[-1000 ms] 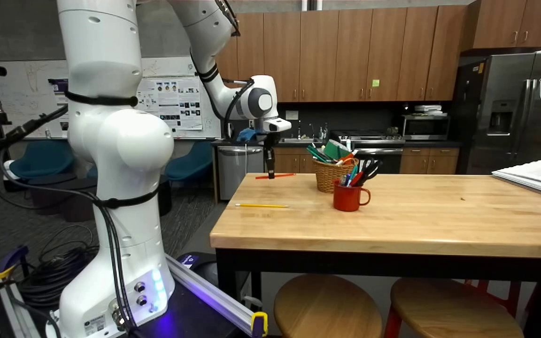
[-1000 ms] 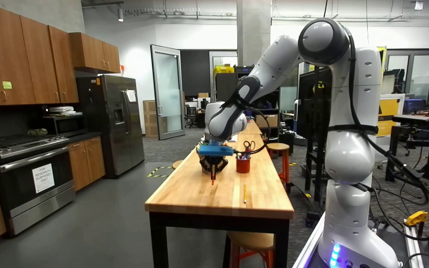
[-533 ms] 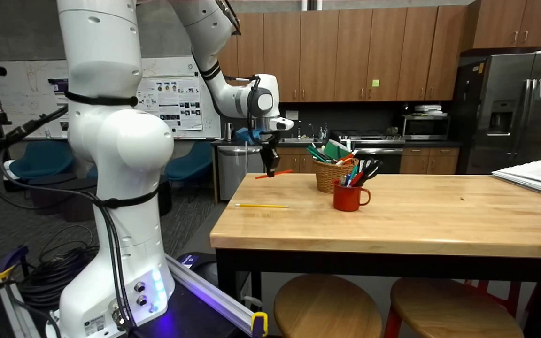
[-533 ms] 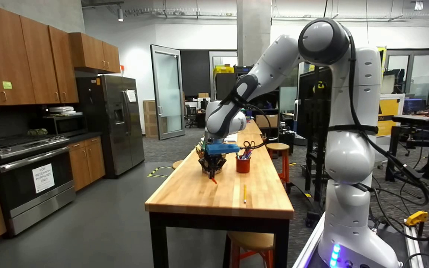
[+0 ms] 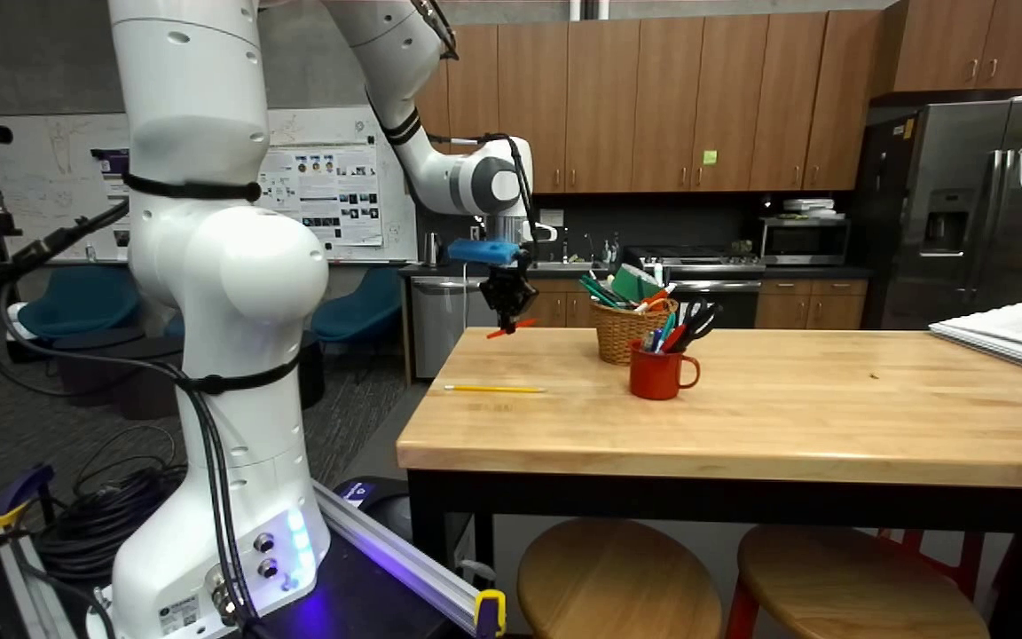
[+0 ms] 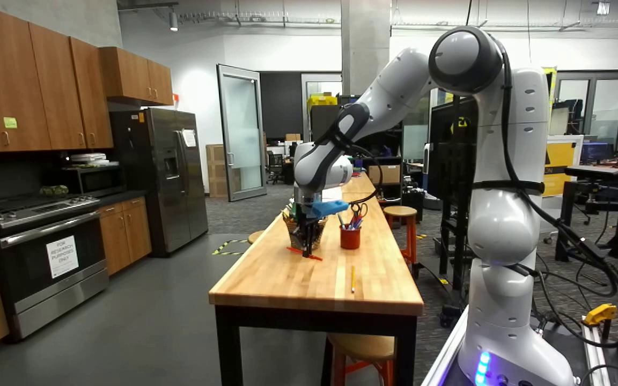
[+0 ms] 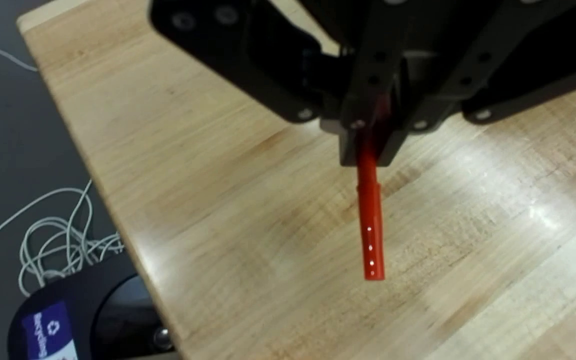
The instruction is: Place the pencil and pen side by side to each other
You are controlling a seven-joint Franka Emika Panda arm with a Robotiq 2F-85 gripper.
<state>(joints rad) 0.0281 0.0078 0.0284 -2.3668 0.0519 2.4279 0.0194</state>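
We are examining a long wooden worktop [image 5: 795, 399]. Next to it we are recording a white arm [image 5: 236, 266], which is reaching over one end of the worktop. Round wooden stools [image 5: 619, 577] are standing along the worktop's long side. We are noting a woven basket [image 5: 617, 339], which is standing on the worktop and holding assorted items [image 5: 635, 282]. The black pincer [image 7: 369, 150] is pointing down near the basket, its jaws standing narrow. A red mug [image 5: 656, 377], also filled, is standing near the basket. The yellow pencil [image 5: 493, 389] is lying on the worktop. We are finding the red pen [image 7: 370, 230] in the pincer, which is gripping it partway along; both ends are sticking out in both exterior views. The pen is running at an angle to the pencil and apart from it. Whether the pen is touching the worktop, we are not managing to tell.
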